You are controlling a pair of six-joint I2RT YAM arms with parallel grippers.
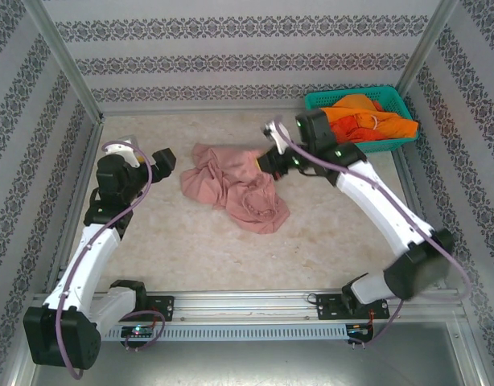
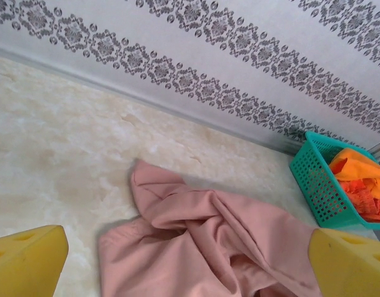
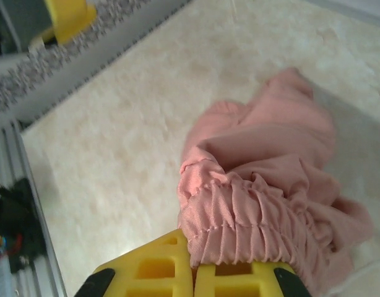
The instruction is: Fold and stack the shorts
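Dusty pink shorts (image 1: pixel 231 186) lie crumpled in the middle of the table, also seen from the left wrist (image 2: pixel 208 247). My right gripper (image 1: pixel 267 158) is shut on their gathered elastic waistband (image 3: pixel 252 226) at the heap's right edge, the yellow fingers (image 3: pixel 159 272) pressed together. Bright orange shorts (image 1: pixel 368 121) are piled in the teal basket (image 1: pixel 331 98) at the back right. My left gripper (image 1: pixel 160 162) stands open to the left of the pink shorts, clear of the cloth, its yellow fingertips (image 2: pixel 29 260) wide apart with nothing between them.
The table is walled by patterned panels (image 1: pixel 247 48) on three sides. The teal basket (image 2: pixel 323 185) sits against the back right corner. Bare marble-look tabletop (image 1: pixel 191 249) lies in front of the pink shorts. A metal rail (image 1: pixel 247 301) runs along the near edge.
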